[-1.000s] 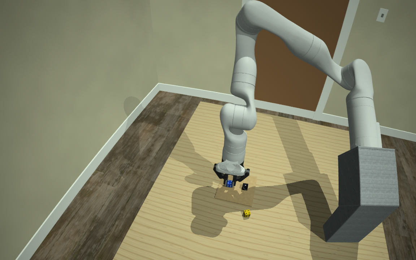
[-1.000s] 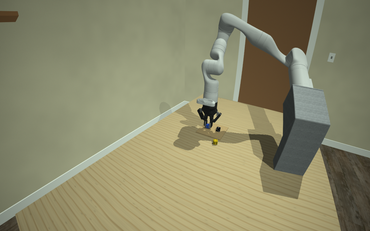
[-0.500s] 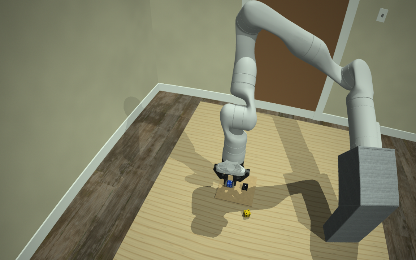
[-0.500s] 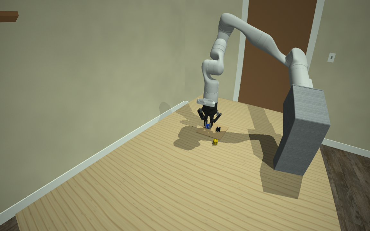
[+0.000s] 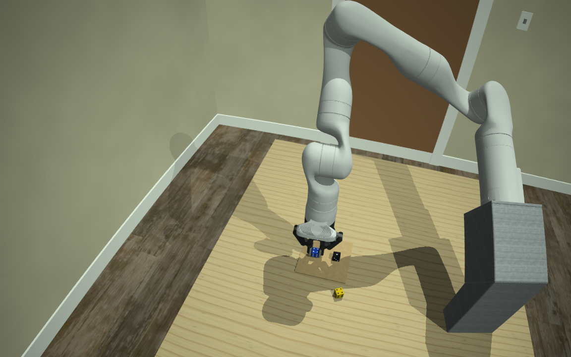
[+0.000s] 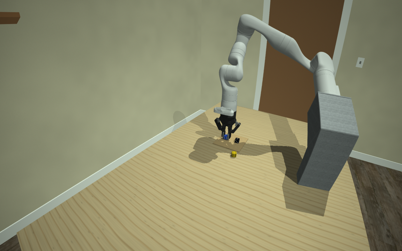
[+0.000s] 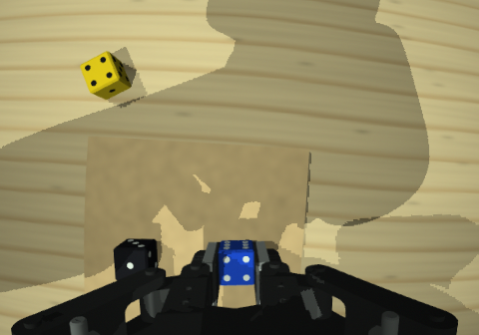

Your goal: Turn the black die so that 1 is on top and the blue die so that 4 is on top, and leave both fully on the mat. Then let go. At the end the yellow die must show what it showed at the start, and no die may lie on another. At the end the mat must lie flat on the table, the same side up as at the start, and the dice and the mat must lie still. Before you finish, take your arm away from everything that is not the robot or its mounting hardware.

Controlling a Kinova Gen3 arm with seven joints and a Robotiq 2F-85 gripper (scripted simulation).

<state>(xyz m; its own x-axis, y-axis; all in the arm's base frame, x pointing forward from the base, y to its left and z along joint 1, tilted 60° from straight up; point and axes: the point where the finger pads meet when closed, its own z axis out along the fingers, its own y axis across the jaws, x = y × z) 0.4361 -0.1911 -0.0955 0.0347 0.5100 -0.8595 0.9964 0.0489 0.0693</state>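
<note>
The hand (image 5: 315, 251) (image 6: 225, 136) (image 7: 237, 257) is pinching the blue die (image 5: 314, 252) (image 6: 225, 137) (image 7: 237, 270), at the mat's (image 5: 327, 271) (image 6: 233, 147) (image 7: 135, 175) eleven o'clock in the top view. The black die (image 5: 336, 256) (image 6: 237, 140) (image 7: 135, 259) lies on the mat, toward its two o'clock, with one dot on top. The yellow die (image 5: 339, 293) (image 6: 233, 154) (image 7: 104, 75) rests on the table (image 5: 234, 310) (image 6: 152, 199) (image 7: 40, 26), four dots upward.

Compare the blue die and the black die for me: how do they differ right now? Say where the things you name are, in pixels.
The blue die (image 5: 314, 252) (image 6: 225, 137) (image 7: 237, 271) is gripped between the tool's (image 5: 315, 251) (image 6: 225, 136) (image 7: 237, 262) fingers; the black die (image 5: 336, 256) (image 6: 237, 140) (image 7: 131, 262) sits ungripped on the mat (image 5: 343, 272) (image 6: 236, 148) (image 7: 135, 175).
The blue die's upper face shows 4, the black die's shows 1.
Both are cubes with white pips. Whether the blue die touches the mat, I can't tell.
</note>
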